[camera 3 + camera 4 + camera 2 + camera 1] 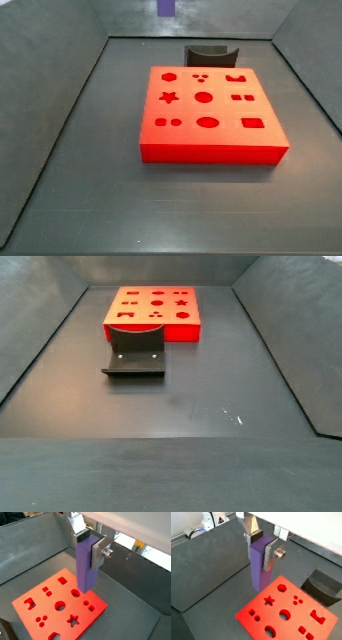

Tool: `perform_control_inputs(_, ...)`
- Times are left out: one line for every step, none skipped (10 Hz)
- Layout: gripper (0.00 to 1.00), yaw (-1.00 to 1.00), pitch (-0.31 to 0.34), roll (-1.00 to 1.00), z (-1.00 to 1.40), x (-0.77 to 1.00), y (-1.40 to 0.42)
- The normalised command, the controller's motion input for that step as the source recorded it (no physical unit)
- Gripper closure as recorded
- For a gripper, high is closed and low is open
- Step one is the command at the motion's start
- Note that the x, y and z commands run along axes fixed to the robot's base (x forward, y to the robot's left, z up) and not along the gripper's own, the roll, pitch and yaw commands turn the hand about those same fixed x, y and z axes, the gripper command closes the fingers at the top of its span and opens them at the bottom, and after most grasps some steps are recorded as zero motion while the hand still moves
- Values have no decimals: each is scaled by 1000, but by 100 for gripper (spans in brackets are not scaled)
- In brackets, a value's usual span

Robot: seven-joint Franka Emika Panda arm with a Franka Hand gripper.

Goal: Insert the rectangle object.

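My gripper (262,546) is shut on the rectangle object (259,569), a long blue-purple bar that hangs upright between the silver fingers. Both wrist views show it, and the bar's lower end (85,587) hangs over the edge area of the flat red block (60,604) with shaped holes. In a side view only the bar's tip (167,8) shows at the frame's upper edge, high above and behind the red block (207,110). The gripper is out of view in both side views. The red block (154,311) lies on the dark floor.
A dark grey curved piece (207,52) stands right behind the red block; it also shows in a wrist view (323,587) and in a side view (135,358). Grey bin walls (67,90) slope up around the floor.
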Motion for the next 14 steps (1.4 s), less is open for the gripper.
perform_control_inputs(100,0,-10,-30,-123,23,0)
perform_control_inputs(100,31,-34,0,-43,154,-251)
perform_control_inputs(100,0,-143,-11,-203,420,-280)
perform_control_inputs(100,66,-204,0,-389,766,-271)
perform_control_inputs(100,23,-263,49,-531,663,-294)
perform_control_inputs(100,0,-211,156,-569,669,-297)
perform_control_inputs(100,0,-160,291,-523,731,-289)
perform_control_inputs(100,-77,-113,409,-320,814,-211)
perform_control_inputs(100,-103,-13,487,-234,783,-214)
perform_control_inputs(100,-251,114,171,-551,714,-57)
perform_control_inputs(100,-306,189,131,-740,589,-9)
perform_control_inputs(100,-306,194,107,-763,637,0)
perform_control_inputs(100,-311,134,51,-794,689,0)
perform_control_inputs(100,-354,41,-11,-629,746,0)
